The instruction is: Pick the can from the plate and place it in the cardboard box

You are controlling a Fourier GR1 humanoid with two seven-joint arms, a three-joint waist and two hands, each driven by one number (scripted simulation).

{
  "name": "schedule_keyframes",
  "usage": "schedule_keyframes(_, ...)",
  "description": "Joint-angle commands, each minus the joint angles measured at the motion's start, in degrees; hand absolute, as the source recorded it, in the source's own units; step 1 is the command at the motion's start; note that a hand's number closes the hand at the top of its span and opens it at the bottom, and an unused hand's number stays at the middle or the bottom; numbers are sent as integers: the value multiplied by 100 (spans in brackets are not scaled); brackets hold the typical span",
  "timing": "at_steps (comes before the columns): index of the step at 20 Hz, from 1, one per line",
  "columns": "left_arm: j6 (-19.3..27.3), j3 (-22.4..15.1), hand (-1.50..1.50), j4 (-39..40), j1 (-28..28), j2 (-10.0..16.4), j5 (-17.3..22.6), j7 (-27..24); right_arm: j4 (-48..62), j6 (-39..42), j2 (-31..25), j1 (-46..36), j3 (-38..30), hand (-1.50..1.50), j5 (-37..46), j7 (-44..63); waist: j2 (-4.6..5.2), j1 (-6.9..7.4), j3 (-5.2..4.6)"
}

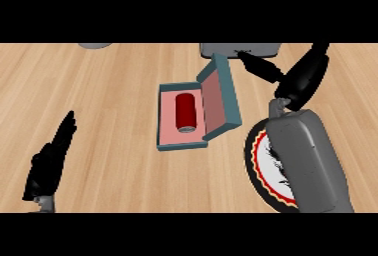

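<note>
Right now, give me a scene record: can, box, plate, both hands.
can: red, lying on its side inside the box
box: teal walls, pink inside, lid open
plate: no can on the visible part; the rest is hidden under the right forearm
right hand: open, holding nothing, right of the box
left hand: closed, resting at lower left

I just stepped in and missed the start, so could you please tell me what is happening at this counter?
The red can lies on its side inside the open box, not on the plate. The right hand is open and holds nothing, right of the box's lid, with its forearm over the plate. The left hand rests closed at lower left.
</note>
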Motion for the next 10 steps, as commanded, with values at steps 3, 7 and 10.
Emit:
schedule_keyframes(3,-15,37,0,-258,109,31,11,224,-2296,227,-521,1765,-241,-150,-303,192,-29,-111,3)
schedule_keyframes(7,-144,211,0,171,79,107,153,-228,-3885,737,-952,3120,-200,-150,-742,143,11,-71,-2)
schedule_keyframes(10,100,10,0,135,-137,-45,-154,-81,-4702,861,-1376,4144,-357,-150,-1685,-293,23,-63,6)
